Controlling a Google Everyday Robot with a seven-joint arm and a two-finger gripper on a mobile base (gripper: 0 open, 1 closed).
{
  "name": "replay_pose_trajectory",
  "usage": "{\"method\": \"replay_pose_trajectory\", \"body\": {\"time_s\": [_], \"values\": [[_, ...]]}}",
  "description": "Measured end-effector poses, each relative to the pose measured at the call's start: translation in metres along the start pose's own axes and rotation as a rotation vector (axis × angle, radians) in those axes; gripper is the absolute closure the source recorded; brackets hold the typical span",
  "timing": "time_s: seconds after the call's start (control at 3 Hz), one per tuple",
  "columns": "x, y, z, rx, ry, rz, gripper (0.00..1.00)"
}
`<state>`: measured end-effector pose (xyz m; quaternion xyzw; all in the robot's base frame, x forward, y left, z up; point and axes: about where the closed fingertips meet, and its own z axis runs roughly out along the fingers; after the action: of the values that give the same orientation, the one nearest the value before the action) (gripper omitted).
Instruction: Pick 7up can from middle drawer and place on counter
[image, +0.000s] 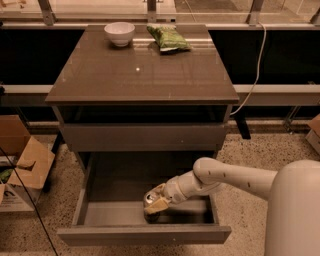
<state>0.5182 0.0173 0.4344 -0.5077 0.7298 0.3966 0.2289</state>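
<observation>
1. Gripper. The gripper (154, 200) sits inside the open drawer (145, 234), below the front edge of the counter (142, 75) and slightly right of its centre line. We see one tan finger (159, 189) behind the can (149, 198) and the other in front of it; the two are closing on the can near its top. The arm (235, 175) enters from the right, crosses the right wall of the drawer and angles down to the left towards the can.

2. Can. The can is in the drawer, in the front half of the tray and right of centre. Its silver top faces up and towards us; the dark body below it is in shadow. We cannot tell whether the base touches the tray floor.

3. Drawer. The drawer is pulled well out past the front edge of the counter. Its grey tray holds nothing else that we can see. Above it, a second plain grey drawer front (145, 137) is closed, below a dark gap under the counter.

4. Counter. A white bowl (119, 33) stands near the rear left corner. A green snack bag (168, 37) lies flat near the rear edge, just right of centre and well apart from the bowl. The middle and front of the glossy top reflect the light.

5. Surroundings. An open cardboard box (20, 165) stands on the speckled floor left of the cabinet. A white cable (257, 65) hangs behind the right edge of the counter.
</observation>
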Motion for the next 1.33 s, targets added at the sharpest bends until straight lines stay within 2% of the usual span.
{"method": "replay_pose_trajectory", "body": {"time_s": [0.33, 0.67, 1.0, 1.33], "values": [[-0.017, 0.006, -0.015, -0.001, -0.037, -0.029, 0.96], [-0.044, 0.014, -0.044, -0.033, -0.091, -0.094, 1.0], [-0.089, 0.047, -0.094, -0.128, -0.121, -0.279, 1.0], [-0.119, 0.075, -0.13, -0.183, -0.111, -0.442, 1.0]]}}
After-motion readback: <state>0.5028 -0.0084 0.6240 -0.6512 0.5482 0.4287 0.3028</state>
